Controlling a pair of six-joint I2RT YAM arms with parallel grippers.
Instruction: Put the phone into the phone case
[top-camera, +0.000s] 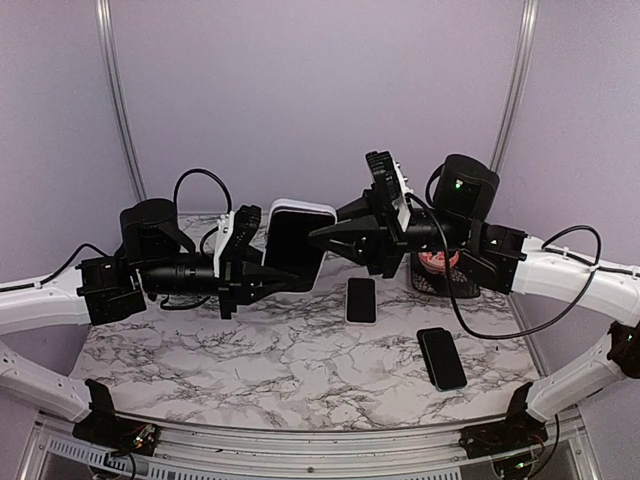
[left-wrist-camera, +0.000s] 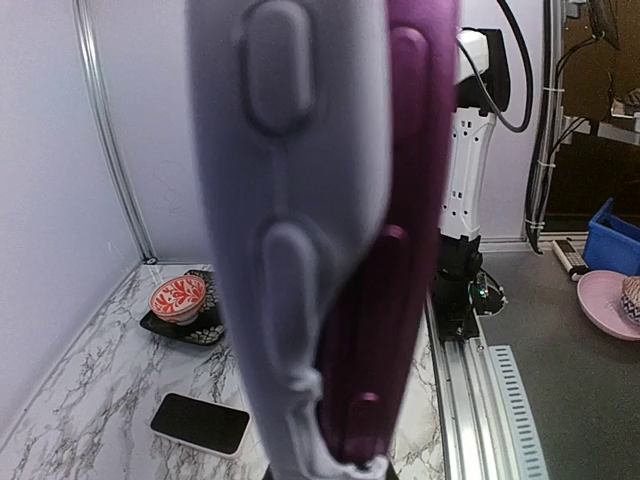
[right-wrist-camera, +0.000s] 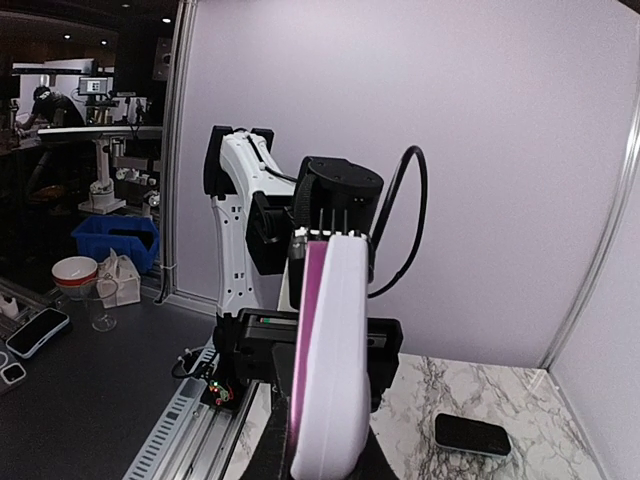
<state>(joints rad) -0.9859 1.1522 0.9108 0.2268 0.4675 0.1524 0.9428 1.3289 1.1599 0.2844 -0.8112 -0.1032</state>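
Your left pincer (top-camera: 272, 271) and right pincer (top-camera: 320, 238) are both clenched on the phone case (left-wrist-camera: 325, 160), holding it upright in the air between them above the table (top-camera: 300, 370). The magenta phone (left-wrist-camera: 420, 130) seems only partly seated, though the close view is hard to read. Brace the case with one pincer and press the proud edge in evenly without twisting.

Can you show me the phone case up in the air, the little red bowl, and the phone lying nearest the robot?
phone case (left-wrist-camera: 330, 170), left wrist view, on its pale lilac side wall.
red bowl (left-wrist-camera: 178, 297), left wrist view, on its patterned outer wall.
nearest phone (top-camera: 442, 357), top view, middle of its dark screen.
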